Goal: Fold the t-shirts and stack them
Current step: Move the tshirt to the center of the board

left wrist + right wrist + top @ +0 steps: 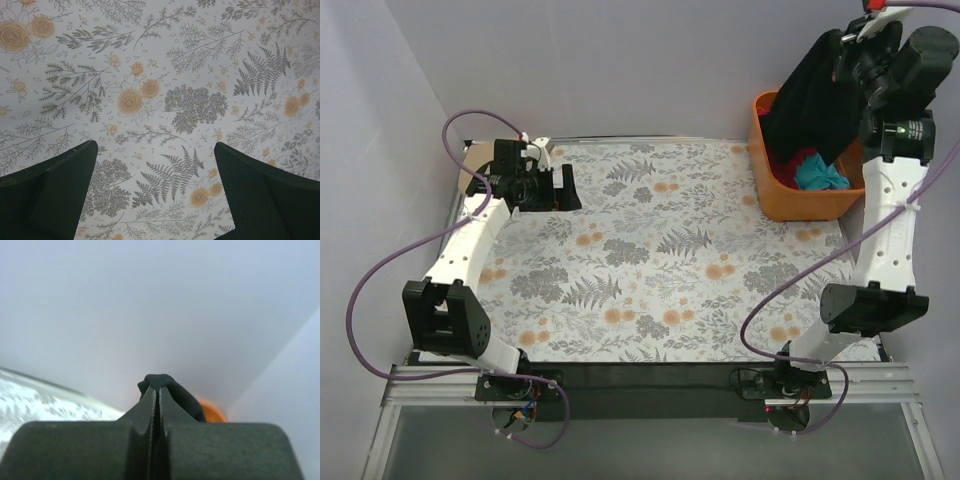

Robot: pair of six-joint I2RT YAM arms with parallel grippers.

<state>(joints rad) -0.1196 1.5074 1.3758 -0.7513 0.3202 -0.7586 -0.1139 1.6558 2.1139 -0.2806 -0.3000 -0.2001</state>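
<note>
My right gripper (845, 45) is raised high above the orange tub (782, 195) at the back right, shut on the black t-shirt (815, 100), which hangs down into the tub. In the right wrist view the jaws are pressed together on a bunch of black cloth (165, 385) at my right gripper's (156, 390) tips. A turquoise t-shirt (820, 175) and a bit of magenta-pink cloth (802, 157) lie in the tub. My left gripper (568, 190) is open and empty over the floral sheet (650, 250) at the back left; its fingers (60, 190) frame bare sheet (165, 100). Tan and orange t-shirts are not in view.
White walls close in the back and both sides. The tub's rim shows as an orange patch (212, 412) in the right wrist view. A black strip (650, 378) runs along the table's near edge between the arm bases.
</note>
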